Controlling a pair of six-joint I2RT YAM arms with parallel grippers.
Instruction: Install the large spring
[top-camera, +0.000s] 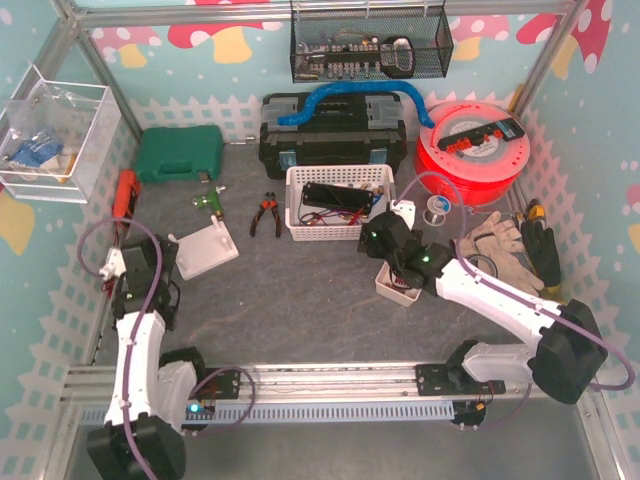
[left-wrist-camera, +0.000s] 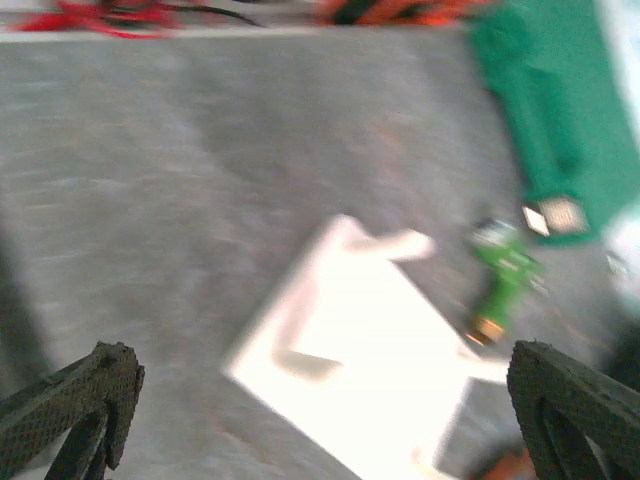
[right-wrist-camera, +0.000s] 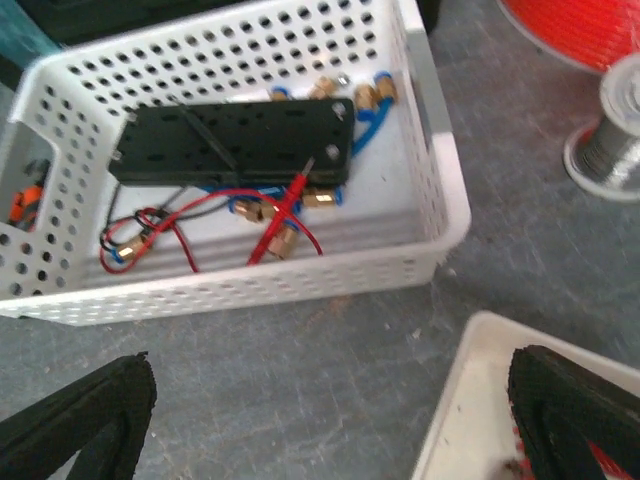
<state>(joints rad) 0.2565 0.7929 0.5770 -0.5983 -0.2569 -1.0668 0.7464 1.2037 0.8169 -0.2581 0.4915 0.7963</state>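
Observation:
Red springs can be made out in the right wrist view. A white fixture plate (top-camera: 205, 250) with raised posts lies on the grey mat at the left. My left gripper (top-camera: 166, 262) is open and empty just left of it. In the blurred left wrist view the plate (left-wrist-camera: 370, 370) lies between and ahead of my wide-open fingers (left-wrist-camera: 70, 400). My right gripper (top-camera: 382, 238) is open and empty by the far left corner of a small white tray (top-camera: 397, 287). In the right wrist view that tray (right-wrist-camera: 480, 400) lies at lower right, its contents mostly hidden.
A white perforated basket (top-camera: 335, 203) holding a black board, red wires and brass fittings (right-wrist-camera: 270, 240) stands just beyond my right gripper. A green tool (left-wrist-camera: 505, 275), a green case (top-camera: 180, 152), pliers (top-camera: 265, 213), a black toolbox (top-camera: 333, 135), a red reel (top-camera: 475, 150), a solder spool (right-wrist-camera: 610, 140) and gloves (top-camera: 500, 240) lie around.

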